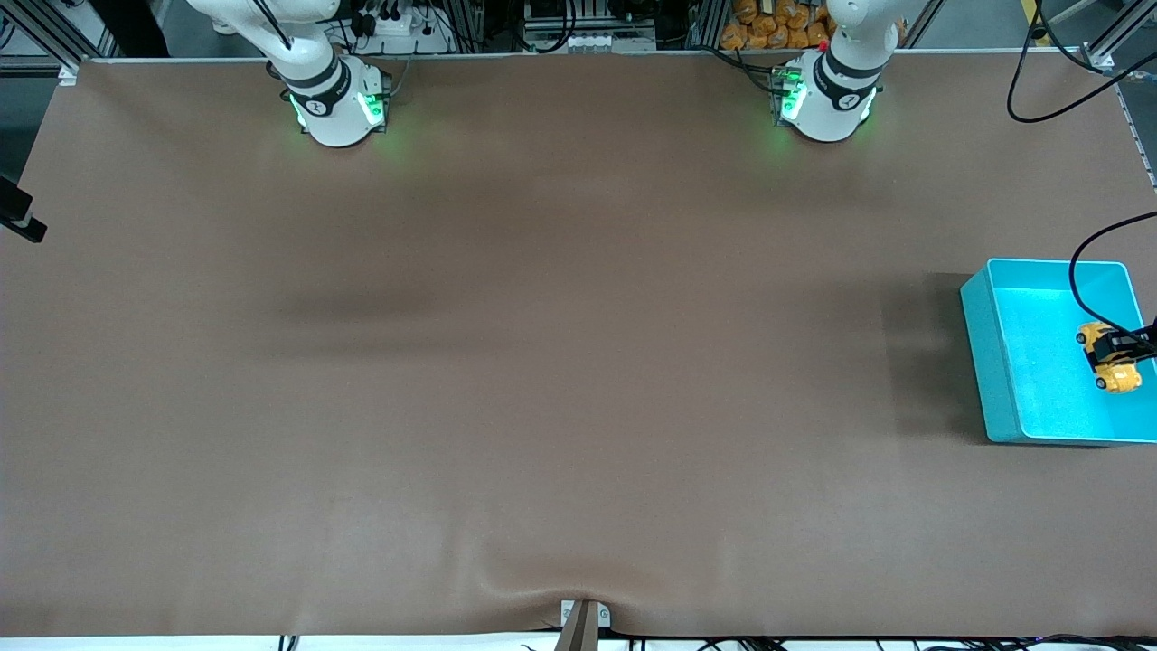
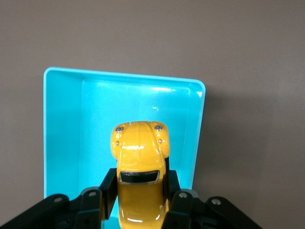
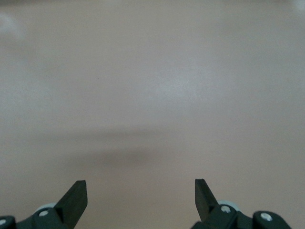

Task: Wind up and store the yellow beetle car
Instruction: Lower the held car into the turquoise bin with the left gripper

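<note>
The yellow beetle car (image 1: 1110, 355) hangs over the inside of the teal bin (image 1: 978, 336), which stands at the left arm's end of the table. My left gripper (image 2: 141, 178) is shut on the car (image 2: 139, 151), a black finger (image 2: 108, 186) pressing each flank at the windscreen; the bonnet points away from the wrist. The bin's floor (image 2: 95, 124) shows bare below the car. My right gripper (image 3: 140, 188) is open over bare brown table with nothing between its fingers; in the front view a black finger tip of it shows at the left edge.
Brown cloth (image 1: 542, 380) covers the whole table. A black cable (image 1: 1077, 262) loops above the bin. A small metal bracket (image 1: 585, 618) sits at the table edge nearest the front camera. Both arm bases (image 1: 336, 107) stand along the farthest edge.
</note>
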`<action>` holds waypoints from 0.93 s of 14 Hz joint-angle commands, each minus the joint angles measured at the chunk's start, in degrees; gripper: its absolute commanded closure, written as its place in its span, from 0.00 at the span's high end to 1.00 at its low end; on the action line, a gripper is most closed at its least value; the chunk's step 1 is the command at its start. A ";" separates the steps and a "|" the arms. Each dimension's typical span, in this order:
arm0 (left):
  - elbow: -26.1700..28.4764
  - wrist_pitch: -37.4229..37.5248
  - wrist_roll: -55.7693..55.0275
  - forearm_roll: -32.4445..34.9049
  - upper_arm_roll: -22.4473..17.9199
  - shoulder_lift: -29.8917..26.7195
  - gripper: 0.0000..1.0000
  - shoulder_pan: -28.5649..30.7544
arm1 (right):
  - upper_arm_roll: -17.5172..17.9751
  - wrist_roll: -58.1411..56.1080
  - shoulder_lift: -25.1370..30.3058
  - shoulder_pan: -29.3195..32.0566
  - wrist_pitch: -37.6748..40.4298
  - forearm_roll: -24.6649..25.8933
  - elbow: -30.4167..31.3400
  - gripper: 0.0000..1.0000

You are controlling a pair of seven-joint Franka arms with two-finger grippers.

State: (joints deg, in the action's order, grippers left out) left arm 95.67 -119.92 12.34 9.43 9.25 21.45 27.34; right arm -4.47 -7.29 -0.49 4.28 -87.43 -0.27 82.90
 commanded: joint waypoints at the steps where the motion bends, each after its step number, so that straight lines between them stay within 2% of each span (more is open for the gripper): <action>1: 0.49 -2.42 1.81 -0.56 0.50 0.61 0.00 1.14 | 0.51 0.34 0.75 1.25 1.55 -0.78 -0.37 1.00; 4: 0.57 -5.06 7.60 0.06 0.33 2.27 0.00 4.11 | 0.69 0.69 0.67 1.08 3.32 -0.78 -0.98 1.00; 7: 0.49 -6.47 7.44 0.15 -0.11 4.47 0.00 4.39 | 0.78 0.69 0.67 0.90 3.32 -0.78 -0.99 1.00; 11: 0.40 -6.56 7.17 0.32 -0.11 4.56 0.00 4.22 | 0.78 0.61 0.58 0.72 3.32 -0.78 -0.99 1.00; 13: -0.13 -6.56 7.26 3.46 -0.03 4.39 0.00 3.78 | 0.78 0.61 0.58 0.81 3.32 -0.78 -0.99 1.00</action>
State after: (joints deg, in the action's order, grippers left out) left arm 95.94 -126.16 19.27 10.19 9.09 26.58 31.43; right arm -4.30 -7.29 -0.44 4.30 -84.82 -0.28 82.17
